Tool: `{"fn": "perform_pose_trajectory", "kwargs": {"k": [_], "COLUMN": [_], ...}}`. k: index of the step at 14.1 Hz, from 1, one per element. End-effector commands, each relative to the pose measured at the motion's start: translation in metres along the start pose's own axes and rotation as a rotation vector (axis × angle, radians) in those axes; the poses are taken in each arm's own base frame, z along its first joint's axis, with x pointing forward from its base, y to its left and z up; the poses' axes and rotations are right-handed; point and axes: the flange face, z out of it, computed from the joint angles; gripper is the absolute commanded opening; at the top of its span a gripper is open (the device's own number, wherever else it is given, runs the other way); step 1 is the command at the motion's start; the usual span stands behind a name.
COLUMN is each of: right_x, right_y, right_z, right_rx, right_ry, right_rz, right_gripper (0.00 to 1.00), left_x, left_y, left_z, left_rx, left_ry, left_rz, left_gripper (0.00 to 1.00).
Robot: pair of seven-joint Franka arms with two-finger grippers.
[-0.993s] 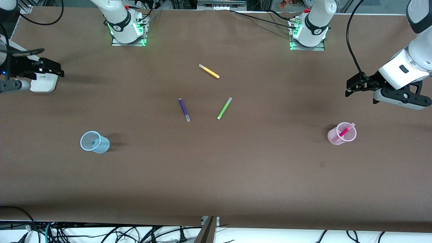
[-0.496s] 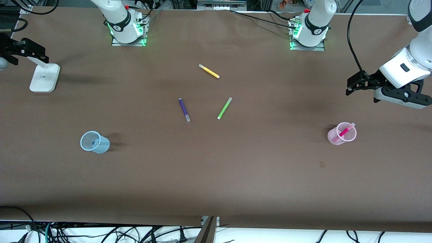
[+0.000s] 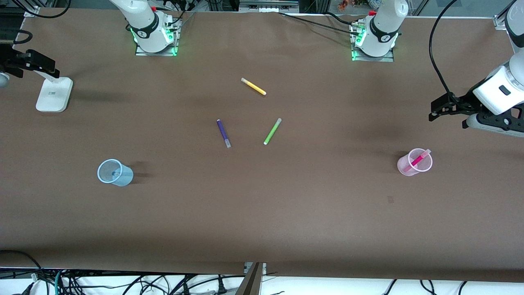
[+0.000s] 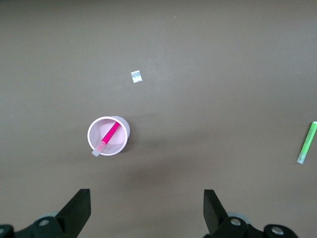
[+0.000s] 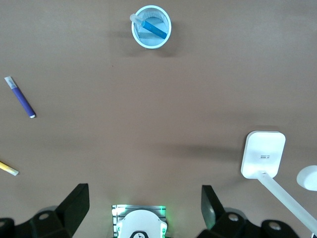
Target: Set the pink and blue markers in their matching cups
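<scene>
The pale pink cup (image 3: 403,167) stands toward the left arm's end of the table with the pink marker (image 3: 417,159) leaning inside it. Both show in the left wrist view, cup (image 4: 90,134) and marker (image 4: 110,135). The pale blue cup (image 3: 125,178) stands toward the right arm's end with the blue marker (image 3: 116,174) inside. The right wrist view shows the cup (image 5: 134,29) and marker (image 5: 152,28). My left gripper (image 3: 433,111) (image 4: 146,213) hangs open and empty, high up near the pink cup. My right gripper (image 3: 51,67) is open and empty, high over the table's end (image 5: 143,210).
A purple marker (image 3: 223,133), a lime-green marker (image 3: 272,131) and a yellow marker (image 3: 253,86) lie in the middle of the table. A white stand base (image 3: 53,95) sits under the right gripper. A small white scrap (image 4: 135,76) lies near the pink cup.
The right gripper has lifted and drawn back off the white stand toward the table's end. The left gripper has drifted outward toward its end. Cups and markers have not moved.
</scene>
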Motion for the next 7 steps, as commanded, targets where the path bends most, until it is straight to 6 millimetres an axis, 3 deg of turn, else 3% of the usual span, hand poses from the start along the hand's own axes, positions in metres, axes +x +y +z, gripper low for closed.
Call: {"fn": "perform_pose_trajectory", "kwargs": {"k": [1, 4, 7], "right_x": [0.002, 0.002, 0.003], "right_y": [0.001, 0.003, 0.003], "right_z": [-0.006, -0.006, -0.005], "right_rx": [0.005, 0.005, 0.005], "right_ry": [0.0, 0.002, 0.0], "right_rz": [0.014, 0.018, 0.02], "right_gripper": [1.0, 1.0, 1.0], "left_x": [0.005, 0.008, 0.007], "left_y": [0.009, 0.034, 0.035], "left_z": [-0.005, -0.002, -0.002], "left_rx": [0.009, 0.004, 0.005], "left_ry": [0.005, 0.001, 0.0], "left_rz": [0.024, 0.053, 0.047], "left_gripper": [1.0, 1.0, 1.0]}}
